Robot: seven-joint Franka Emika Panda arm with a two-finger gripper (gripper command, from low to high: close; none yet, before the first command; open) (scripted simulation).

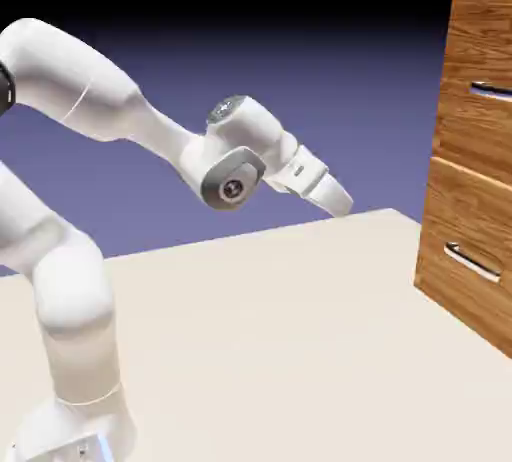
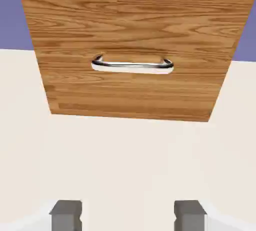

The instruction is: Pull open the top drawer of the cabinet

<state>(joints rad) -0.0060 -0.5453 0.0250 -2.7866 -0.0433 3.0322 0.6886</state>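
The cabinet [image 1: 470, 210] stands at the exterior view's right edge, glossy brown wood grain. Its top drawer [image 1: 478, 135] carries a slim silver bar handle [image 1: 492, 90] and looks shut. My gripper [image 1: 341, 202] hangs above the table well to the left of the cabinet, lower than that handle and tilted down toward the cabinet. In the hand view my gripper [image 2: 128, 216] is open, its grey fingertips [image 2: 66, 215] wide apart with nothing between them. Ahead lies a wood drawer front [image 2: 135, 35] reaching down to the table, with a silver handle [image 2: 132, 65]; it appears to be the lower drawer.
The lower drawer [image 1: 462, 270] has its own silver handle [image 1: 472, 262] below the top one. The cream table [image 1: 280, 340] stretches between my arm's base and the cabinet's foot.
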